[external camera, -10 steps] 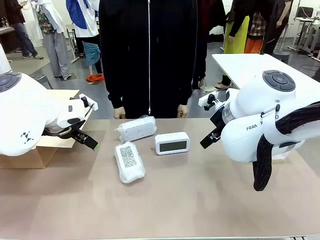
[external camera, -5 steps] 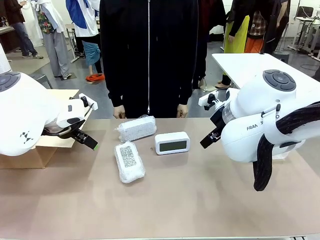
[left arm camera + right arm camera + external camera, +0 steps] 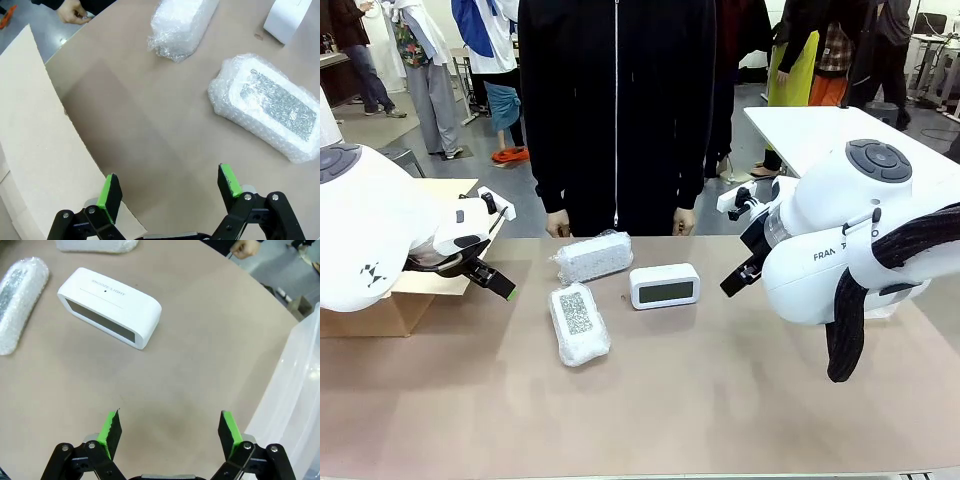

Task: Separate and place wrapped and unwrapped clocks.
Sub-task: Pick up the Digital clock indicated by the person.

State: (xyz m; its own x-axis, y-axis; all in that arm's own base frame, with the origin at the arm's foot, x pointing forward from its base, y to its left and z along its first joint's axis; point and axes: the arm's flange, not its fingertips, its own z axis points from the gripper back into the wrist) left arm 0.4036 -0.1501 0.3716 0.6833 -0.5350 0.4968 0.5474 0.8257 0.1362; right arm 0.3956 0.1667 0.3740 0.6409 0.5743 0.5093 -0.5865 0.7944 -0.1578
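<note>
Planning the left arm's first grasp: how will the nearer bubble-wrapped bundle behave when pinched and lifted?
The nearer bundle will probably squash a little before a grip firms up, since loose bubble wrap puffs out around the block inside. The clear film looks bumpy, but it may slip. It lies flat and oblong, so rolling seems unlikely.

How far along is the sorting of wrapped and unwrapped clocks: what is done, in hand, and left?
Done: nothing yet; the far wrapped bundle, near wrapped bundle and white clock sit together in the middle. In hand: nothing; the left gripper and right gripper hover open and empty. Left: all three moves, perhaps to the cardboard box and clear bin at the sides.
</note>
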